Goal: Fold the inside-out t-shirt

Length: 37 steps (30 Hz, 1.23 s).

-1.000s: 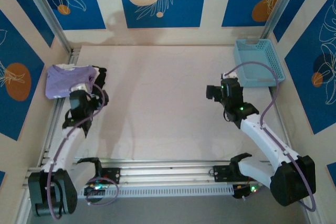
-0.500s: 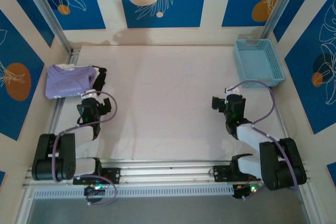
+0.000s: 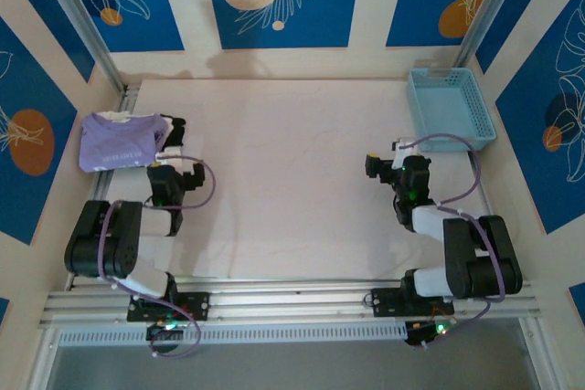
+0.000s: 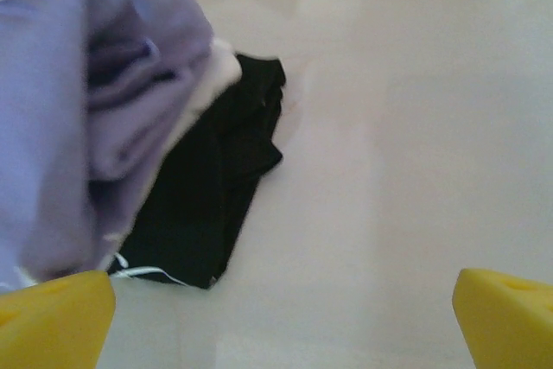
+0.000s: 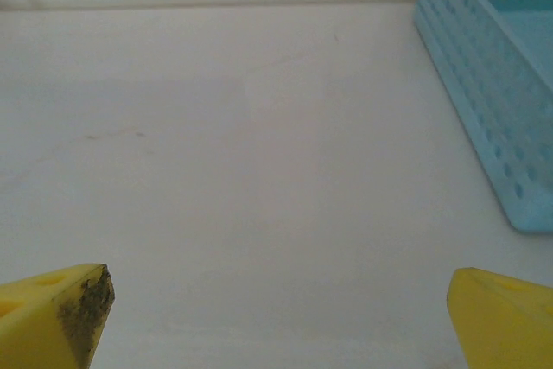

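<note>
Left tool (image 3: 175,172) and right tool (image 3: 384,167) drew back; t-shirt (image 3: 119,142) hugs left table (image 3: 292,152) edge.

The lavender t-shirt (image 3: 114,142) lies folded at the table's (image 3: 283,180) left edge, the blue basket (image 3: 451,107) far right.

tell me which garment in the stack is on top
The lavender t-shirt; the white garment peeks out beneath it, the black garment lies lowest.

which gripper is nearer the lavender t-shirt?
Left. The left gripper hangs just nearside of the lavender t-shirt; the right gripper is across the table, by the blue basket.
</note>
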### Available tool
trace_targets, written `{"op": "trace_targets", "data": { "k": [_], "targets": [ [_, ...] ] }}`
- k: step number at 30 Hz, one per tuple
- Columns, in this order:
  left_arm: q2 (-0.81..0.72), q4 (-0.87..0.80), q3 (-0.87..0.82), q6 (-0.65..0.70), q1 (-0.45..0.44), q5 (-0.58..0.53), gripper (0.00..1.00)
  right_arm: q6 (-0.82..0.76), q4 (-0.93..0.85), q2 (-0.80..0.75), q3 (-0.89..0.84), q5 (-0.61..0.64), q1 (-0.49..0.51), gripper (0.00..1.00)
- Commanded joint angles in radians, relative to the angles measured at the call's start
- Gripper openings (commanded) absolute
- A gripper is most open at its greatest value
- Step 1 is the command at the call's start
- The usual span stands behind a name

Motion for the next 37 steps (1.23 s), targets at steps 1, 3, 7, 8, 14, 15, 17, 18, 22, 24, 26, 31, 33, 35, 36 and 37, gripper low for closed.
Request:
{"op": "trace_targets", "data": {
  "k": [1,3,7,8,14,15,17,18,22,24,26,31,33,35,36,37],
  "targets": [
    [0.015,0.062,0.012,0.034,-0.016,-0.002,1.0,-0.009,0.206,0.097,-0.038,-0.08,-0.003,0.99],
    [0.008,0.045,0.015,0.034,-0.018,-0.002,1.0,-0.015,0.213,0.153,-0.008,-0.071,0.003,0.99],
    [0.016,0.066,0.011,0.035,-0.019,-0.003,1.0,0.035,0.077,0.142,0.05,-0.139,-0.053,0.99],
    [0.017,0.073,0.01,0.035,-0.019,-0.003,1.0,0.034,0.084,0.145,0.049,-0.137,-0.054,0.99],
    [0.015,0.071,0.008,0.035,-0.019,0.0,1.0,0.033,0.084,0.145,0.049,-0.137,-0.052,0.99],
    [0.015,0.07,0.009,0.035,-0.019,-0.001,1.0,0.032,0.084,0.145,0.049,-0.136,-0.052,0.99],
    [0.015,0.071,0.009,0.035,-0.02,-0.001,1.0,0.026,0.084,0.145,0.048,-0.124,-0.044,0.99],
    [0.016,0.07,0.009,0.035,-0.02,-0.001,1.0,0.026,0.087,0.145,0.047,-0.124,-0.044,0.99],
    [0.016,0.055,0.017,0.045,-0.019,0.023,1.0,0.026,0.085,0.144,0.048,-0.126,-0.044,0.99],
    [0.015,0.053,0.017,0.046,-0.019,0.026,1.0,0.026,0.084,0.145,0.048,-0.126,-0.044,0.99],
    [0.016,0.053,0.018,0.046,-0.019,0.026,1.0,0.026,0.084,0.145,0.049,-0.126,-0.044,0.99],
    [0.015,0.053,0.018,0.046,-0.018,0.025,1.0,0.026,0.084,0.145,0.05,-0.126,-0.044,0.99],
    [0.016,0.053,0.018,0.046,-0.02,0.027,1.0,0.026,0.082,0.145,0.052,-0.124,-0.044,0.99],
    [0.015,0.053,0.019,0.046,-0.019,0.028,1.0,0.026,0.083,0.145,0.05,-0.124,-0.044,0.99],
    [0.016,0.053,0.019,0.046,-0.019,0.027,1.0,0.026,0.083,0.145,0.049,-0.124,-0.044,0.99],
    [0.016,0.052,0.019,0.046,-0.02,0.027,1.0,0.026,0.084,0.144,0.048,-0.124,-0.044,0.99]
  ]
}}
